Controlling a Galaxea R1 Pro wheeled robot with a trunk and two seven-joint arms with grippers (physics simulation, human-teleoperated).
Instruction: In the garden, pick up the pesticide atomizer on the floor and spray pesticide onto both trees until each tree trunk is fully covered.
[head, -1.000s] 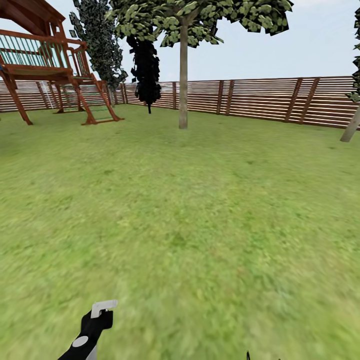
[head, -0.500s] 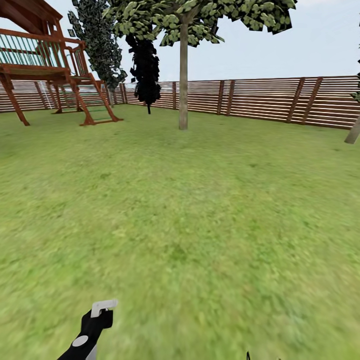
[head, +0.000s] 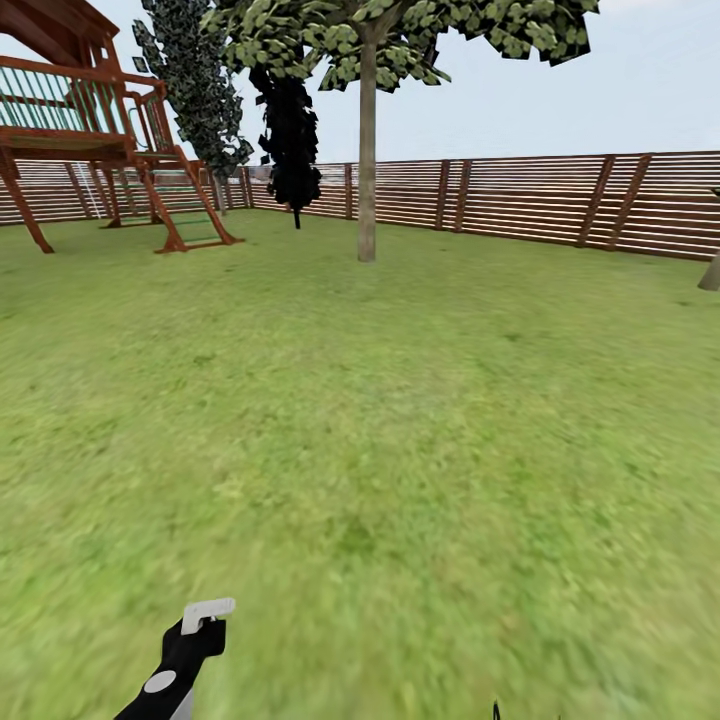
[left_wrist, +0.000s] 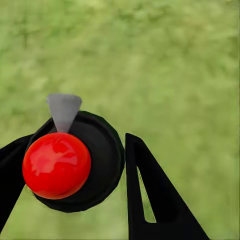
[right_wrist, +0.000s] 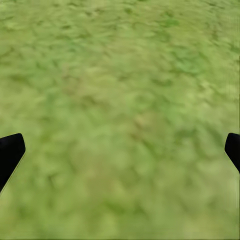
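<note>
The left gripper (left_wrist: 85, 170) is gripping the pesticide atomizer (head: 185, 645) upright, nozzle facing the distant tree trunk (head: 367, 150); the right gripper (right_wrist: 120, 150) is hanging with jaws spread, empty.

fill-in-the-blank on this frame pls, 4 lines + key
1. The left gripper grips a black spray bottle with a pale grey trigger head; the left wrist view shows a glossy ____ ball on it.
2. The right gripper has its jaws ____.
3. The pale grey-beige tree trunk stands before a brown slatted ____.
4. Under both grippers lies green ____.

Missing: red; open; fence; grass
</note>
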